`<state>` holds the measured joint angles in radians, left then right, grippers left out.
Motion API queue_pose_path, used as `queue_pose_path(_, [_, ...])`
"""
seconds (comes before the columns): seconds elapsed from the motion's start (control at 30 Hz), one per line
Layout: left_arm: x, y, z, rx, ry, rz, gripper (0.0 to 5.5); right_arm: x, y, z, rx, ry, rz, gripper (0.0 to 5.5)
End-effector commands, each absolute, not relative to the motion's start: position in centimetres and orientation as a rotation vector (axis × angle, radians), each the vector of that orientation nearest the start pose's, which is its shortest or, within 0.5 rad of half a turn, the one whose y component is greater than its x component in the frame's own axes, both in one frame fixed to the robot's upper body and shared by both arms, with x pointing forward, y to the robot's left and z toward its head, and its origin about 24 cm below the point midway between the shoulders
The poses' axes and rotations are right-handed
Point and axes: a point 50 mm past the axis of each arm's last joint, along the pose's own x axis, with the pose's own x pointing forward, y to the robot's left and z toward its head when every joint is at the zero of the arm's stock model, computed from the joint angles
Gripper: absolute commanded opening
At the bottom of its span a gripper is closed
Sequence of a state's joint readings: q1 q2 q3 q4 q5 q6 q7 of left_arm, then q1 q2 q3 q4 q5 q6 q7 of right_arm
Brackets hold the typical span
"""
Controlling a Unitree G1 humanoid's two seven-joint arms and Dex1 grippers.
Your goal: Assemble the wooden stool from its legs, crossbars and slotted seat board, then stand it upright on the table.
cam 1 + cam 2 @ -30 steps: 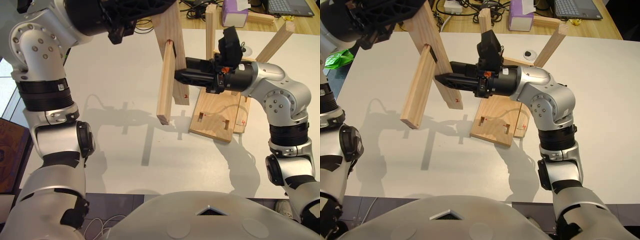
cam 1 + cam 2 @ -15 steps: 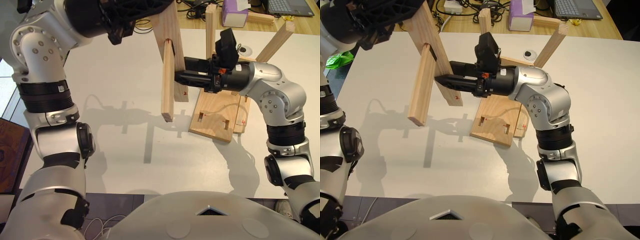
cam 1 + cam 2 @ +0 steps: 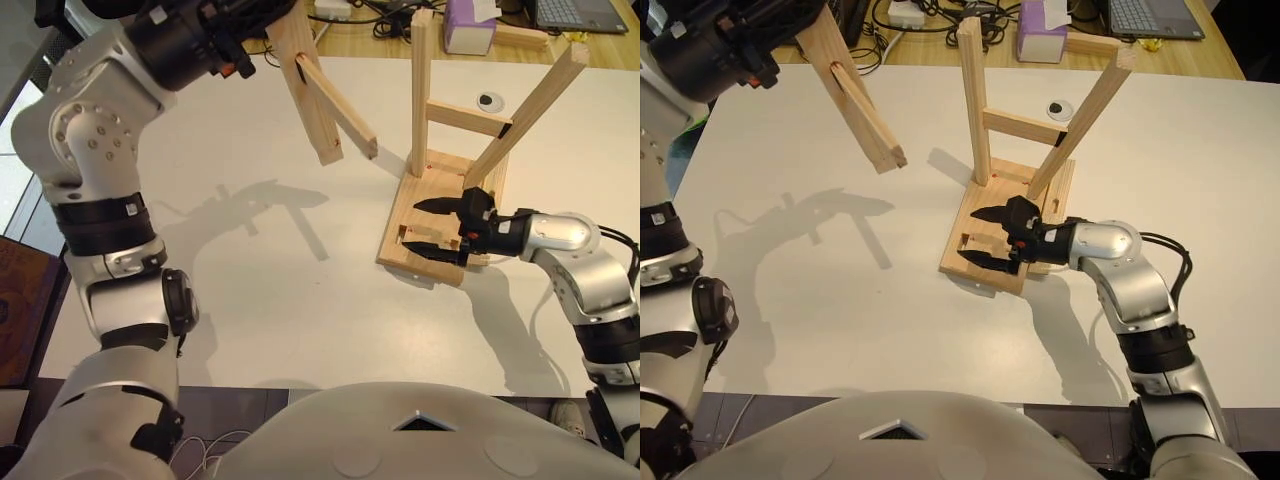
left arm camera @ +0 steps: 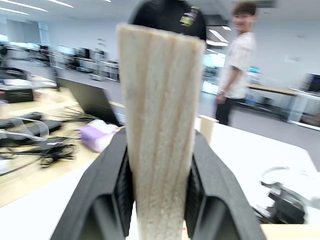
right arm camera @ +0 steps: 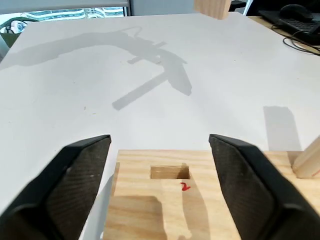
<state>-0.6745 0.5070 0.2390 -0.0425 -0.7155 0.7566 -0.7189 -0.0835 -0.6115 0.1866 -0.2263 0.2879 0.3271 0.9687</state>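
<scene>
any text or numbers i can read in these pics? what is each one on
"2", hand-drawn in red, on the seat board, right beside its slot.
Other small red marks on the seat board in the eye views: too small to read.
Print on the purple box at the far table edge: too small to read.
Nothing else is legible.

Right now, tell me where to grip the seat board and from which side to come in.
Grip the seat board at its bare near end, by the empty slots, probably across its side edges. Come in low from the robot's right, where the open right end effector sits. The legs and crossbar stand on the far end, blocking a hold there.
</scene>
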Motion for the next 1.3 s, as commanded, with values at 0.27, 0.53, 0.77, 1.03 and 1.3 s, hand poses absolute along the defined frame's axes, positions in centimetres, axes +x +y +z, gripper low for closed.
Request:
queue_pose_path(0.27, [28.5, 18.2, 19.1, -0.420, -0.165, -0.371, 1.03, 23.8, -22.1, 5.6, -0.568, 0.388, 0.837, 3.61])
queue_pose_path(0.53, [28.2, 17.4, 18.3, -0.465, -0.190, -0.273, 1.03, 25.1, -22.2, 4.6, -0.854, 0.583, 1.082, 3.61])
queue_pose_path(0.77, [28.5, 17.1, 18.3, -0.487, -0.202, -0.261, 1.03, 27.3, -19.1, 3.3, -0.857, 0.495, 1.111, 3.61])
queue_pose_path(1.03, [28.6, 16.9, 18.4, -0.511, -0.209, -0.251, 1.03, 28.3, -15.5, 1.7, -0.931, 0.359, 1.168, 3.61])
queue_pose_path(1.3, [28.8, 16.1, 18.2, -0.480, -0.194, -0.265, 1.03, 29.3, -13.0, 2.6, -0.950, 0.179, 1.177, 3.61])
